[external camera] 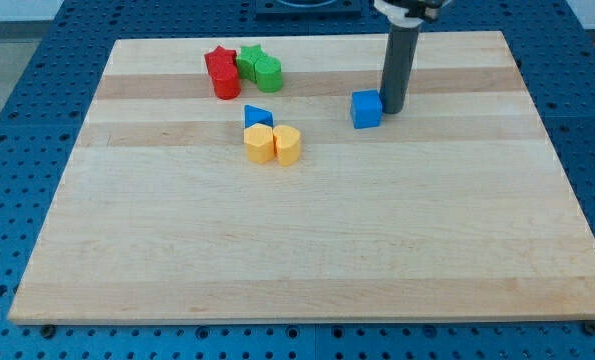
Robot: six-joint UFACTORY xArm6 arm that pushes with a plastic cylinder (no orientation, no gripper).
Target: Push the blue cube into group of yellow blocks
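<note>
One camera view covers the whole board. My tip has no fingers to open or close; it is a plain rod end, touching the blue cube on the side facing the board's right edge. The blue cube sits right of centre, nearer the top edge than the bottom. The two yellow blocks stand touching each other, well apart from the cube toward the left edge, with a blue triangular block just above them. Red blocks and green blocks cluster near the top-left corner. The cube looks light, rigid and likely to slide easily; it may rotate if contacted off-centre, so contact belongs mid-face. The wooden board is smooth and flat, resting on a blue perforated table.
</note>
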